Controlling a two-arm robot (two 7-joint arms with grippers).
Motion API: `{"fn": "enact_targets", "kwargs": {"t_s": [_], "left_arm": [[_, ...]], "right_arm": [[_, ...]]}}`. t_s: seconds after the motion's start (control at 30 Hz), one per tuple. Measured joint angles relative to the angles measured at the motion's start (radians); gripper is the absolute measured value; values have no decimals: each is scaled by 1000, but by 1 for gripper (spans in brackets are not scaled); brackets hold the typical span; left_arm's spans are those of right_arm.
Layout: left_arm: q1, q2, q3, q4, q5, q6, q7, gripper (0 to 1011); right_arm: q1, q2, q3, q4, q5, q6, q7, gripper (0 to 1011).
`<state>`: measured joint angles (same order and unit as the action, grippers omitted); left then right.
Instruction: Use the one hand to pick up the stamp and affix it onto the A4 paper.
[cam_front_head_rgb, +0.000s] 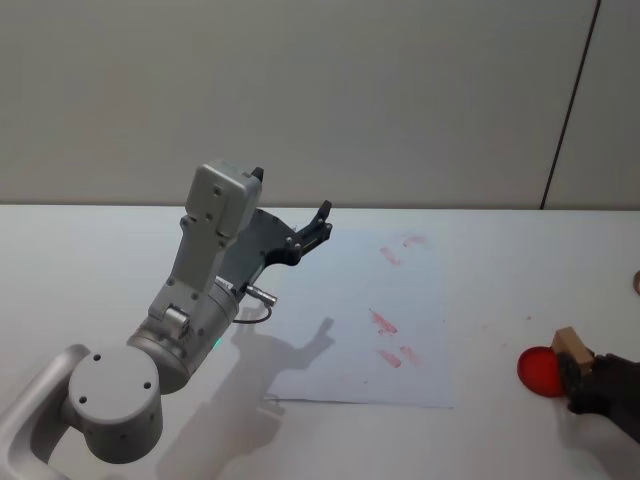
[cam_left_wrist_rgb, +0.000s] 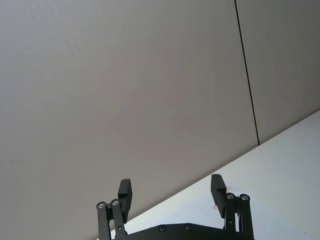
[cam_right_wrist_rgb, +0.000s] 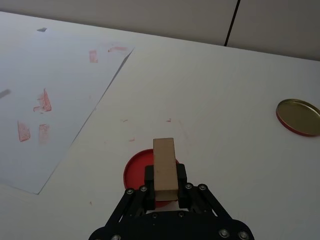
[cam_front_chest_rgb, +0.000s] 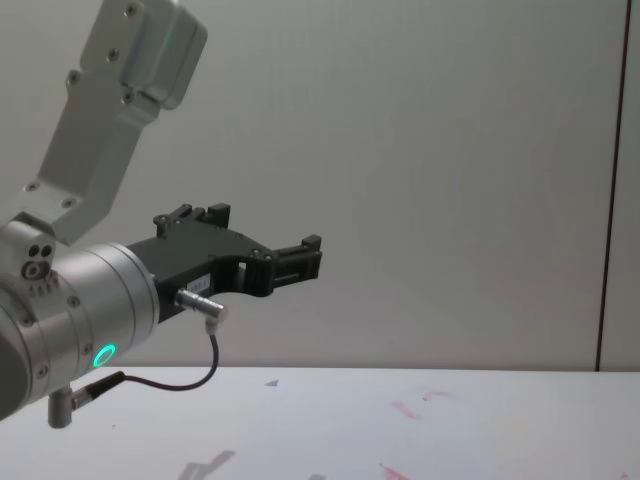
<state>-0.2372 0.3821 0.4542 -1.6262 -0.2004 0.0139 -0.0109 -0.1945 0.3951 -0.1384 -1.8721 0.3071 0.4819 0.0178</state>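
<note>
The right gripper (cam_right_wrist_rgb: 165, 192) is closed on the stamp (cam_right_wrist_rgb: 164, 168), its 2 black jaws pressing the lower sides of the light-brown wooden block, which stands up out of them. In the head view this gripper (cam_front_head_rgb: 580, 385) sits at the lower right edge of the table (cam_front_head_rgb: 90, 260), with the stamp (cam_front_head_rgb: 571, 346) just beside a red ink pad (cam_front_head_rgb: 541, 371). From the right wrist camera the ink pad (cam_right_wrist_rgb: 137, 170) lies on the table directly behind the block and is partly hidden by it, so whether the stamp touches the pad cannot be told.

The A4 paper (cam_front_head_rgb: 345, 330) lies flat at the middle of the table, well apart from the stamp, carrying several faint red marks (cam_front_head_rgb: 383, 322) (about 5 in the head view). Its near right corner points toward the ink pad, and a strip of bare tabletop with a few small red specks separates its right edge (cam_right_wrist_rgb: 95, 107) from the pad. A round gold lid with a red rim (cam_right_wrist_rgb: 299, 116) lies off to the far side of the pad, away from the paper.

The left gripper (cam_front_head_rgb: 315, 230) is raised above the paper's left edge, tilted up toward the wall, with its fingers (cam_left_wrist_rgb: 125, 192) spread apart and holding nothing. Its shadow falls on the paper's near left part.
</note>
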Motion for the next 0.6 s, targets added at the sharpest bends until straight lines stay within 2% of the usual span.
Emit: {"fn": "enact_targets", "kwargs": {"t_s": [0.6], "left_arm": [[0,0,0,0,0,0,0,1003]], "right_arm": [[9,-10,-6,29,-22,0,12,221]]}}
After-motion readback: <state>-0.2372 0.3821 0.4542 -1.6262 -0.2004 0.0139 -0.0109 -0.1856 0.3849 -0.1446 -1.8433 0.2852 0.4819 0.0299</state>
